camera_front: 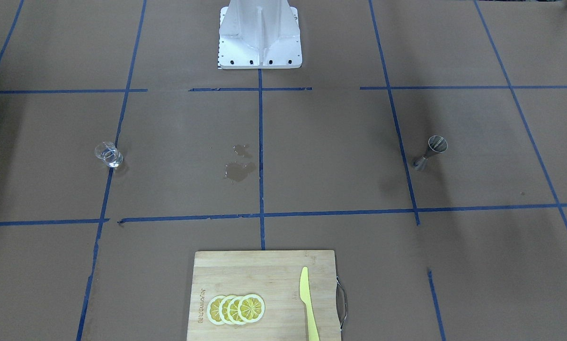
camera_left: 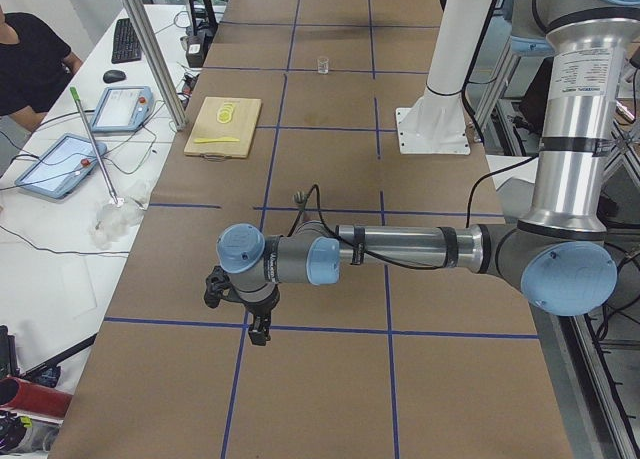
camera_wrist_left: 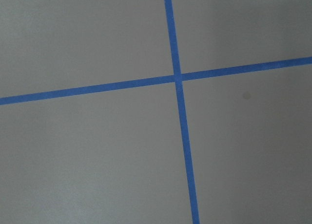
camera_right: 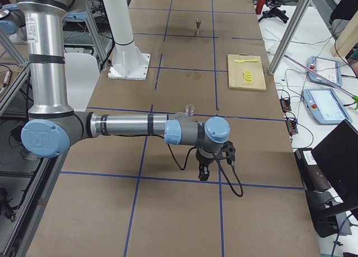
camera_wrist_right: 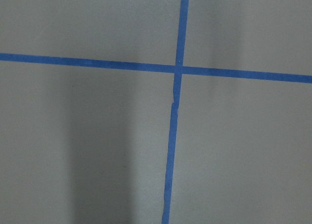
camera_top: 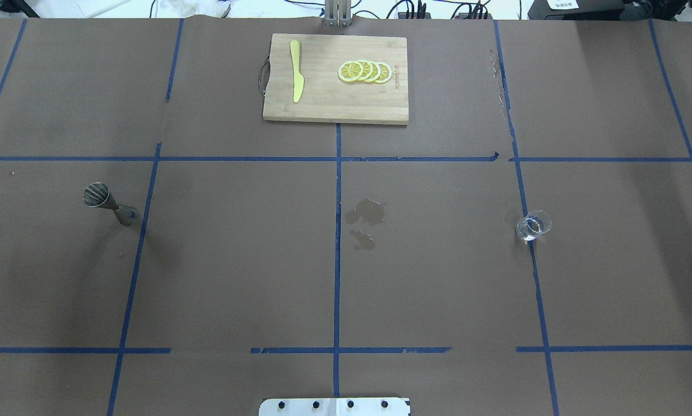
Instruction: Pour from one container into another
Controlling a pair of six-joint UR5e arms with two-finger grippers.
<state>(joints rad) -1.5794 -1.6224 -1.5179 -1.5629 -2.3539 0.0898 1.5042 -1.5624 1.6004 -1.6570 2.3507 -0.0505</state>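
Note:
The clear glass beaker [camera_front: 108,155] [camera_top: 534,225] stands upright on the brown table cover beside a blue tape line, with clear liquid in it. The silver jigger [camera_front: 431,152] [camera_top: 108,202] stands upright on the opposite side. Neither gripper appears in the overhead or front views. My left gripper [camera_left: 258,329] hangs low over a tape line, well short of the jigger [camera_left: 298,196]. My right gripper [camera_right: 202,173] hangs low, short of the beaker [camera_right: 189,107]. Both are wide open. Both wrist views show only tape crossings.
A wet spill [camera_top: 366,212] marks the table's middle. A wooden cutting board [camera_top: 323,104] at the far edge carries a yellow knife [camera_top: 296,78] and lemon slices [camera_top: 364,71]. The robot's white base [camera_front: 260,47] stands at the near edge. An operator table stands beyond the far edge.

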